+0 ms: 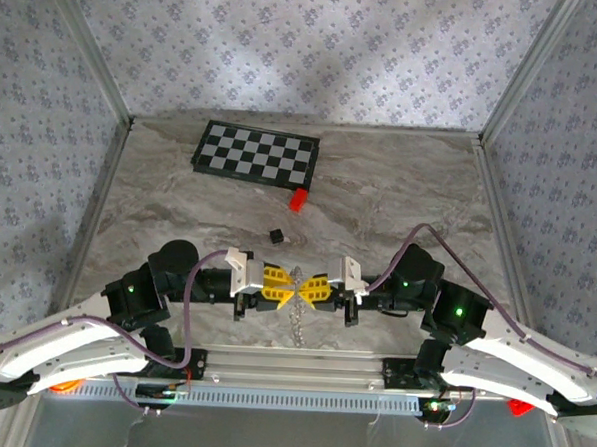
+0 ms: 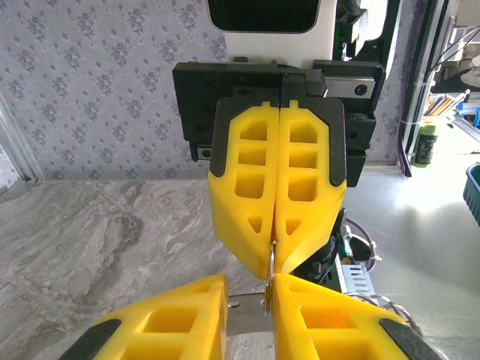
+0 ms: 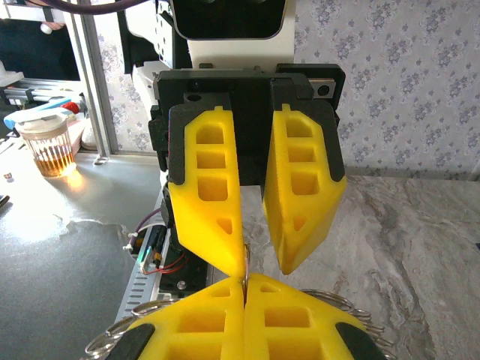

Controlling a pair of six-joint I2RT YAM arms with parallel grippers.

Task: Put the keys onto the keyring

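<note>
Keyring (image 1: 295, 321), thin silvery jagged chain, pinched in closed right gripper (image 1: 306, 293), left gripper (image 1: 287, 294) slightly parted.

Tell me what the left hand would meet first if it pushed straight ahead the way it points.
Probably the keyring, pinched in the shut tips of the right hand, which faces the left hand nearly tip to tip. Depth is hard to judge.
</note>
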